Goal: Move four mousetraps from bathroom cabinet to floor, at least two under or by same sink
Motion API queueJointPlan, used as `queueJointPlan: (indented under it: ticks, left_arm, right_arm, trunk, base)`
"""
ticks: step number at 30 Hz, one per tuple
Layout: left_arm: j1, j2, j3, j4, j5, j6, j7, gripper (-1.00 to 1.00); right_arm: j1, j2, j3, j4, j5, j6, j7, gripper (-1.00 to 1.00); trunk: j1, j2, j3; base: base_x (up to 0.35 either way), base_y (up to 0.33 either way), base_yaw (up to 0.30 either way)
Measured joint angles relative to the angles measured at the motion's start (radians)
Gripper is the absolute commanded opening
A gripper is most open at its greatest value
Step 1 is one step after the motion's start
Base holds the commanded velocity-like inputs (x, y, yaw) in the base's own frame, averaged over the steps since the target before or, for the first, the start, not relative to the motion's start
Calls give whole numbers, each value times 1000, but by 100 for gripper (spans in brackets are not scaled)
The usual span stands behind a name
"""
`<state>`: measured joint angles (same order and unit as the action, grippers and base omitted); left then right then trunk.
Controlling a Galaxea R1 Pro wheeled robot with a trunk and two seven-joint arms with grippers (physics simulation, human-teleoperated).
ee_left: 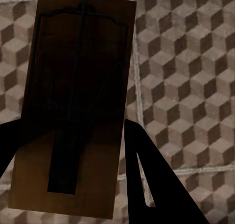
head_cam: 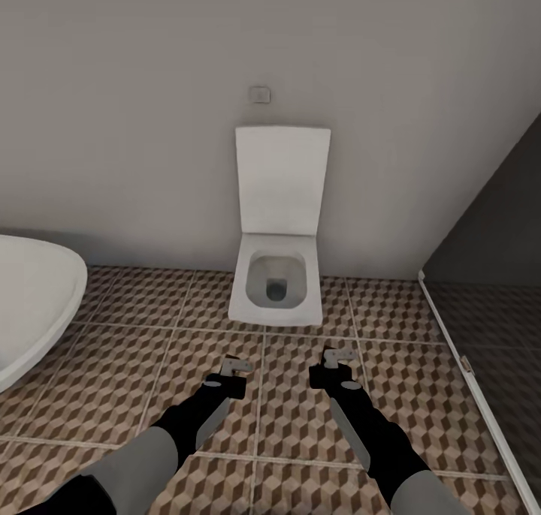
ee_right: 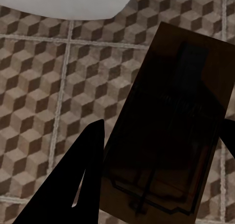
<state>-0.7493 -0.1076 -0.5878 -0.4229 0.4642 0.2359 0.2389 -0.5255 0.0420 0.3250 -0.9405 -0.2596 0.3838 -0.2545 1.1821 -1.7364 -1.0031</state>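
In the left wrist view a dark brown mousetrap (ee_left: 78, 106) with thin wire parts sits between the black fingers (ee_left: 152, 185) of my left gripper (ee_left: 68, 131), which is shut on it. My right gripper (ee_right: 164, 126) is shut on a second mousetrap (ee_right: 171, 131), and one finger (ee_right: 73, 185) shows beside the plate. In the head view both grippers, left (head_cam: 231, 376) and right (head_cam: 338, 368), hover side by side a little above the cube-patterned bathroom floor (head_cam: 150, 327), just in front of the toilet. The cabinet is out of view.
A white wall-hung toilet (head_cam: 276, 282) with its lid up stands straight ahead against the grey wall. A white rounded basin (head_cam: 30, 305), sink or tub I cannot tell, curves in at the left. Dark glass shower panels (head_cam: 488, 275) close off the right side.
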Motion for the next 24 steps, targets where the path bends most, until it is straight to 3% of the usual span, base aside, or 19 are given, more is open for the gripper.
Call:
queueJointPlan:
  ticks: [24]
  left_arm:
    - [0,1,0,0,0,0,-2,-100]
  right_arm:
    - [0,0,0,0,0,0,0,-100]
  trunk:
    - [92,-168,-109]
  base:
    - [0,0,0]
